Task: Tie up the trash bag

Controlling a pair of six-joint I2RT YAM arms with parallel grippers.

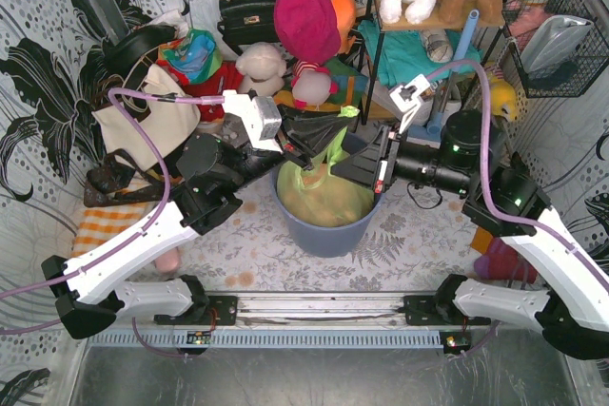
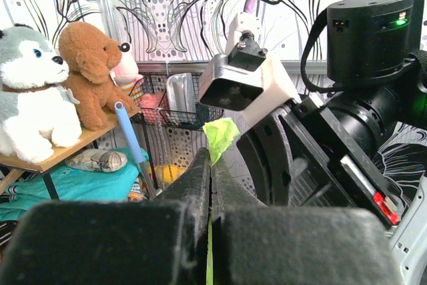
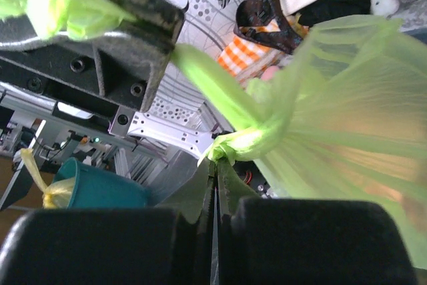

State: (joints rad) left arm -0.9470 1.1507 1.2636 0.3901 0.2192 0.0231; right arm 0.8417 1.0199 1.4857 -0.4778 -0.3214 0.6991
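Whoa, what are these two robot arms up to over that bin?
Two arms are tying a lime-green trash bag that sits in a blue-grey bin. The left gripper and the right gripper are each shut on a handle strip, pulled taut above the bag's mouth. Whether a knot is finished is unclear.

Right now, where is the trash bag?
Top view: the trash bag sits in the central blue-grey bin, between the left gripper and right gripper, both shut on its handles.
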